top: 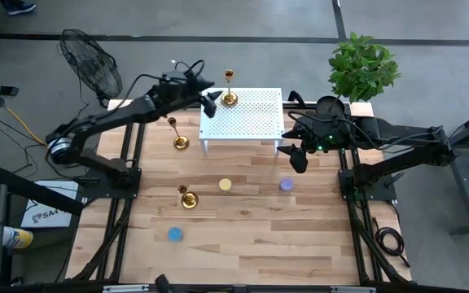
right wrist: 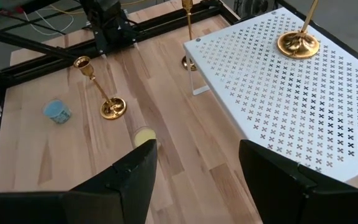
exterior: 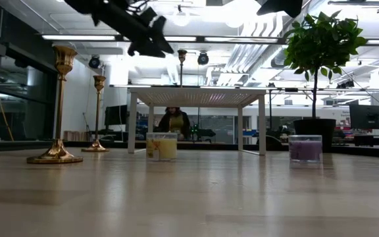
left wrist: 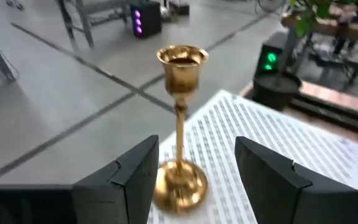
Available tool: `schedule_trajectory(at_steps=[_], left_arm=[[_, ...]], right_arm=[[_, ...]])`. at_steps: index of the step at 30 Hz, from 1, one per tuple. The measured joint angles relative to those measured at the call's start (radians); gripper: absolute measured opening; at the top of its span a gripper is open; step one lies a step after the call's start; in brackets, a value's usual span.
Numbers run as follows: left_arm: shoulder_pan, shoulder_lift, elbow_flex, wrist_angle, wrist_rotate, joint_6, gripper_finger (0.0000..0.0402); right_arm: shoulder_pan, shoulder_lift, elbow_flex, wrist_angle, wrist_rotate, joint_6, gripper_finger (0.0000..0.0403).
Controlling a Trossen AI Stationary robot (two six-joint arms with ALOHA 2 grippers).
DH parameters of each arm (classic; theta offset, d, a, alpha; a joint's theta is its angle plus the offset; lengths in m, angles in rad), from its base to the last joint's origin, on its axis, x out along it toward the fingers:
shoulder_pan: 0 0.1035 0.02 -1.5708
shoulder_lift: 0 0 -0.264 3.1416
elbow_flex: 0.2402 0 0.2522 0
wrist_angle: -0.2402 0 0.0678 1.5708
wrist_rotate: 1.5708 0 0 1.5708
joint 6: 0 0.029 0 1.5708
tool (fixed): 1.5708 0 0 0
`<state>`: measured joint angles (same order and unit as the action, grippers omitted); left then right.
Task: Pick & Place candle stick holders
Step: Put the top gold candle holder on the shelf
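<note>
One gold candle stick holder [top: 230, 98] stands by its round base on the far left corner of the white perforated platform [top: 247, 122]. It shows close up in the left wrist view [left wrist: 180, 124]. My left gripper [top: 211, 104] is open just left of it, and its fingers [left wrist: 135, 180] are clear of the base. A second holder [top: 181, 142] stands on the wood left of the platform. A third holder [top: 188, 199] stands nearer the front. My right gripper [top: 298, 157] is open and empty, right of the platform.
Short candle jars stand on the wood: yellow [top: 225, 185], purple [top: 286, 185], blue [top: 174, 234]. A potted plant [top: 363, 65] stands at the far right corner, and a fan [top: 90, 61] stands beyond the far left. A person [exterior: 175, 122] sits in the room behind.
</note>
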<state>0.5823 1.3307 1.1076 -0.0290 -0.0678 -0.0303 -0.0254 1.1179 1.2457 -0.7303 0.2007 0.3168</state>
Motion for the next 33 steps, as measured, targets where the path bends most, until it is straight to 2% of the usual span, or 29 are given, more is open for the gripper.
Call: schedule_trajectory(at_steps=[8, 15, 19, 28, 33], left_arm=[[0.000, -0.188, 0.000, -0.381, 0.035, 0.026, 0.0209], [0.000, -0.323, -0.005, -0.613, 0.033, 0.016, 0.0209], [0.000, -0.424, -0.090, -0.611, 0.032, -0.018, 0.0209], [0.000, -0.711, -0.365, -0.538, 0.034, -0.162, 0.0209], [0.000, -0.849, -0.464, -0.537, -0.040, -0.185, 0.0209]], right_arm=[[0.000, 0.000, 0.000, -0.013, -0.008, 0.019, 0.0222], [0.000, 0.000, 0.000, -0.016, -0.013, 0.019, 0.0222], [0.000, 0.000, 0.000, -0.016, -0.010, 0.019, 0.0222], [0.000, 0.000, 0.000, -0.016, -0.009, 0.019, 0.0222], [0.000, 0.000, 0.000, -0.016, -0.009, 0.019, 0.0222]])
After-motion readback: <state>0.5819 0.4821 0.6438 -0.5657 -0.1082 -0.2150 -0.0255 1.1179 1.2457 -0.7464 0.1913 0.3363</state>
